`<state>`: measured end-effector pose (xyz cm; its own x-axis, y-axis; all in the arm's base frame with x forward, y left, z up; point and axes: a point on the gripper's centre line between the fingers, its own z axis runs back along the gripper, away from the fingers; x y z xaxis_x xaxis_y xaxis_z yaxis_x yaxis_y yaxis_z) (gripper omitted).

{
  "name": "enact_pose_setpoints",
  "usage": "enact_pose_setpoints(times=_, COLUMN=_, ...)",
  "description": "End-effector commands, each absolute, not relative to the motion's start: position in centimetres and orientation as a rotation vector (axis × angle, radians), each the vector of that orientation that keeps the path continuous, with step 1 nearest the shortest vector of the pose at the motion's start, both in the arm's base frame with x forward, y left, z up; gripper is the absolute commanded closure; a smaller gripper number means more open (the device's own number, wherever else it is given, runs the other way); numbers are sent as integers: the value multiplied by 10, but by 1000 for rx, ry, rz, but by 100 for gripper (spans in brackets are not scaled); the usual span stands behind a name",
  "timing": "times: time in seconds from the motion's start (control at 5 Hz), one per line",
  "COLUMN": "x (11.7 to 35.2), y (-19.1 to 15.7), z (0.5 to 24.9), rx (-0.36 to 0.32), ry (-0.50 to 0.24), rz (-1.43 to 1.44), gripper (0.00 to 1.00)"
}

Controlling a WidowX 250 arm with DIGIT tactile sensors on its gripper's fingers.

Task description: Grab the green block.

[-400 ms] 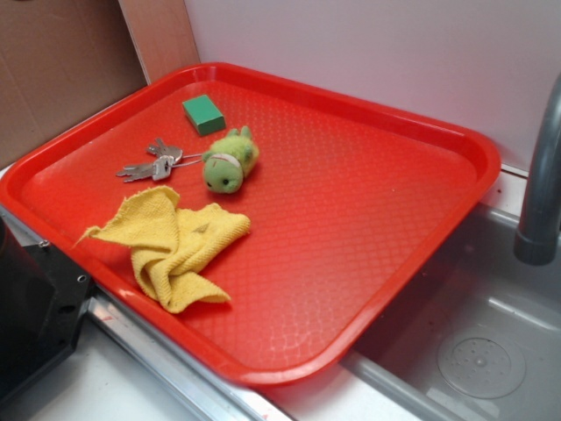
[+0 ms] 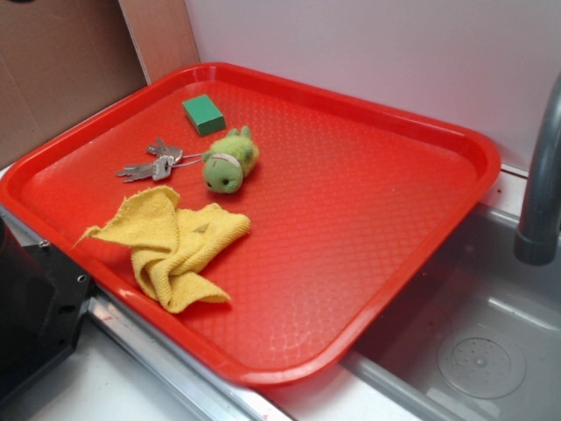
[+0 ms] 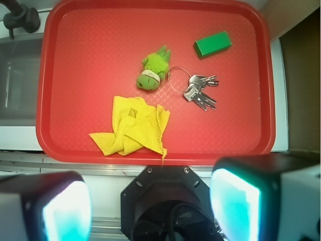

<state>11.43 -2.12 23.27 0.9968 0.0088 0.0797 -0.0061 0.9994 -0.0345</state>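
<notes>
green block point(image 2: 203, 114) upper left of red tray point(image 2: 456, 140), apart from plush toy point(image 2: 230, 160), keys point(image 2: 151, 164), yellow cloth point(image 2: 171, 241). gripper point(image 3: 150, 203) fingers spread wide, empty, bottom of wrist frame.

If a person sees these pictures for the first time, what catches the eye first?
The big red tray fills the scene, beside a grey sink. On it a crumpled yellow cloth lies near the front edge, a lime plush toy with keys sits behind it, and the green block lies alone toward the far corner.
</notes>
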Motion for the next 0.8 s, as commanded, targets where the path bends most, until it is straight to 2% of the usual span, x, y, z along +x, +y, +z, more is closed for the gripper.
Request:
enact_pose_setpoints(times=0.0, x=134, y=9, z=220, rx=-47, ry=-134, rz=489, gripper=0)
enact_pose_setpoints(times=0.2, x=142, y=28, z=208, rx=-52, ry=-187, rz=738, gripper=0)
enact_pose_setpoints(times=0.6, x=170, y=65, z=168, rx=9, ry=-275, rz=1012, gripper=0)
